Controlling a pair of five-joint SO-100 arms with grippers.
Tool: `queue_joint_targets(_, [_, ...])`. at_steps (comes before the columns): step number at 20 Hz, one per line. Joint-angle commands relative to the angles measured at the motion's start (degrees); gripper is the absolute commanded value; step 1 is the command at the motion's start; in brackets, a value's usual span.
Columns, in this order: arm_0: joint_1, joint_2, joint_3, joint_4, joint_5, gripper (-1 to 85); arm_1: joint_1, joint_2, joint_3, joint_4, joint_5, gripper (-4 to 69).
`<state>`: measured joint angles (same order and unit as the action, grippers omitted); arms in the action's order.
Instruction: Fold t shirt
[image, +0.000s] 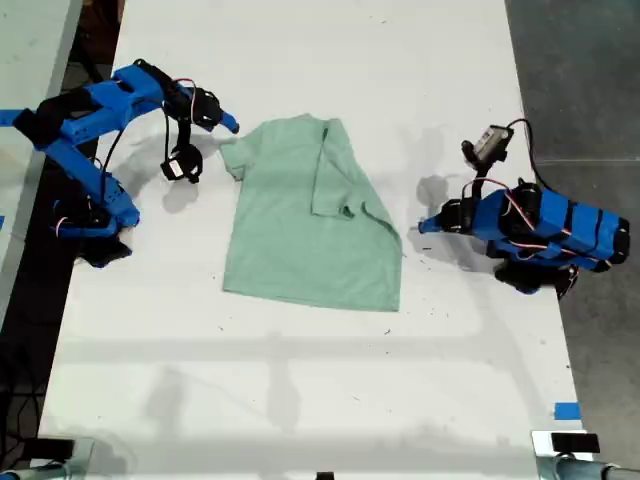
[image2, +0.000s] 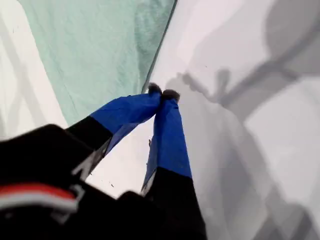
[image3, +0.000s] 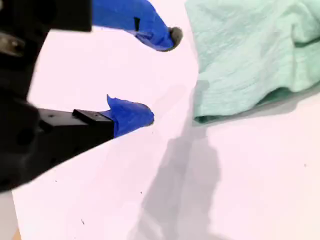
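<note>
Mint-green t shirt (image: 300, 225) flat on table, one side folded inward.

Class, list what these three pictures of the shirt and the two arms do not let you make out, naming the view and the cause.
1. The t shirt surface under its folded-over side: exterior view, covered by that flap.
2. Most of the t shirt: both wrist views, cut off by picture edges.
3. Body behind my first hand: first wrist view, dark and blurred.

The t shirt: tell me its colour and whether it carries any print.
The t shirt is pale mint green, plain with no print; the exterior view shows it best.
</note>
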<state>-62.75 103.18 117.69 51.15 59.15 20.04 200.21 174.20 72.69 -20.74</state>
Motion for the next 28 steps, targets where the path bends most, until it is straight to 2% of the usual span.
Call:
queue_joint_targets(1, [2.2,-4.9,-5.9,0.4,-1.0,18.6,0.2,0.9,2.5,0.1,-0.3,0.7])
queue_joint_targets(6, [2.1,-17.6,-9.9,2.1,-4.0,13.9,0.1,0.9,2.5,0.1,-0.4,0.7])
queue_joint_targets(8, [1.3,-17.9,-12.4,5.2,-6.2,0.0,0.0,0.9,2.4,0.1,-0.4,0.7])
queue_joint_targets(13, [6.0,-9.9,-24.9,17.5,-12.0,0.0,0.0,0.9,2.4,0.1,-0.4,0.7])
queue_joint_targets(15, [11.6,-10.8,-36.0,24.3,-16.0,0.0,0.0,0.9,2.4,0.1,-0.4,0.7])
queue_joint_targets(17, [18.9,-14.5,-45.9,27.4,-21.2,0.0,0.0,0.9,2.4,0.1,-0.4,0.7])
queue_joint_targets(19, [25.5,-20.7,-53.3,27.4,-26.5,0.0,0.0,0.9,2.4,0.1,-0.4,0.7])
queue_joint_targets(21, [30.8,-26.4,-58.3,24.2,-31.2,0.0,-0.1,0.9,2.4,0.1,-0.4,0.7])
queue_joint_targets(22, [32.9,-27.9,-59.0,21.3,-33.1,3.8,-0.1,0.9,2.4,0.1,-0.4,0.7])
queue_joint_targets(23, [34.4,-28.6,-59.0,18.2,-34.4,13.0,-0.1,0.9,2.4,0.1,-0.4,0.7])
queue_joint_targets(24, [34.7,-28.5,-59.3,17.0,-34.8,18.7,-0.2,0.9,2.4,0.1,-0.4,0.7])
queue_joint_targets(25, [34.4,-27.3,-60.1,17.0,-33.5,19.5,-0.3,0.9,2.4,0.1,-0.4,0.7])
queue_joint_targets(26, [33.7,-24.1,-60.4,17.1,-31.1,14.5,-0.3,0.9,2.4,0.1,-0.4,0.7])
queue_joint_targets(27, [32.6,-18.9,-59.9,18.6,-30.8,0.0,-0.3,0.9,2.4,0.1,-0.5,0.7])
queue_joint_targets(28, [31.5,-12.3,-58.5,20.0,-30.2,0.0,-0.3,0.9,2.4,0.1,-0.6,0.7])
